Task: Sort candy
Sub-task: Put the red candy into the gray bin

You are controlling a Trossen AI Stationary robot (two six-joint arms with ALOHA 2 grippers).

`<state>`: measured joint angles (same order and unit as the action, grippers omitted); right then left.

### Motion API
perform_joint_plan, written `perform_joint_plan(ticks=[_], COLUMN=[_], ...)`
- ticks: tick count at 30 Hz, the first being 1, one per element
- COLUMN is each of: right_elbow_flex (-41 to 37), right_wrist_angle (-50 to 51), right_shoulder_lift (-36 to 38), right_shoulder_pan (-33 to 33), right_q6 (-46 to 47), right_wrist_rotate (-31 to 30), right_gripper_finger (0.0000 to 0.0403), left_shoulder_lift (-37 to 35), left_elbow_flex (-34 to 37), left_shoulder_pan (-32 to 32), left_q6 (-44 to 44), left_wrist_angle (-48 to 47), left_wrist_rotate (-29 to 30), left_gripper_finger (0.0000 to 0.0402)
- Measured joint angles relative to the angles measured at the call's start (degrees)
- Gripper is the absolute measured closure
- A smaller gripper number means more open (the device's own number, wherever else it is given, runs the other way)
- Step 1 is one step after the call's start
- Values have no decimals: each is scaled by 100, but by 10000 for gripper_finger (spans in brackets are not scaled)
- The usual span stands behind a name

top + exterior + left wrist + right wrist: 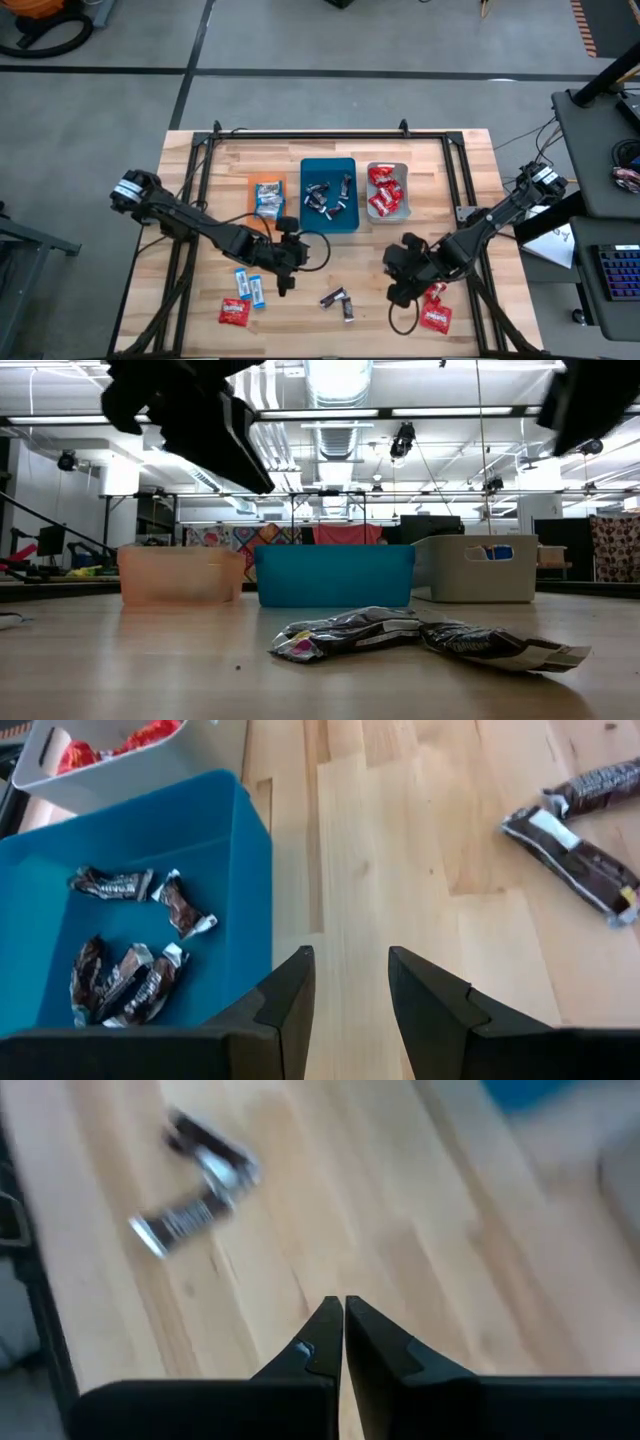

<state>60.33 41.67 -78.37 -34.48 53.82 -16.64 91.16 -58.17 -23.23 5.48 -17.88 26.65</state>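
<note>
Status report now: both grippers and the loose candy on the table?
Left gripper open, empty, beside teal tray. Right gripper shut, empty. Brown candies lie loose between them.

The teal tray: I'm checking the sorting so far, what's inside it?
The teal tray holds only dark brown and silver candies, about five or six. In the left wrist view its near wall and the left fingers hide one corner, so the count is uncertain.
</note>
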Motion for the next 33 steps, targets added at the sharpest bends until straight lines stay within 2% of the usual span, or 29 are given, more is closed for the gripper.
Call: perform_joint_plan(ticks=[5,9,13,18,22,27,33], right_elbow_flex=[-30,-232,-536,-695,-650,-598,-616], right_wrist_angle=[1035,1845,2208,2264,2254,2228,2105], right_shoulder_lift=[0,2,2,2,37,70,68], right_shoulder_pan=[-13,-77,-360,-571,-577,-588,-601], right_q6=[1363,2381,2914,3316,3555,3657,4065], right_wrist_rotate=[1195,2225,3032,3077,2996,2858,2857], right_gripper_finger=[394,394,394,393,373,313,216], left_shoulder_lift=[-370,-967,-1629,-2267,-2575,-2662,-2572], left_elbow_flex=[385,845,1461,2083,2385,2508,2531], left_shoulder_pan=[-42,-75,-78,-78,-78,-78,-78], left_q6=[3,-1,11,-14,-45,-45,-45], left_wrist_angle=[293,759,1438,2245,2556,2665,2767], left_wrist_rotate=[1,3,44,153,202,344,348], left_gripper_finger=[288,288,288,288,288,288,288])
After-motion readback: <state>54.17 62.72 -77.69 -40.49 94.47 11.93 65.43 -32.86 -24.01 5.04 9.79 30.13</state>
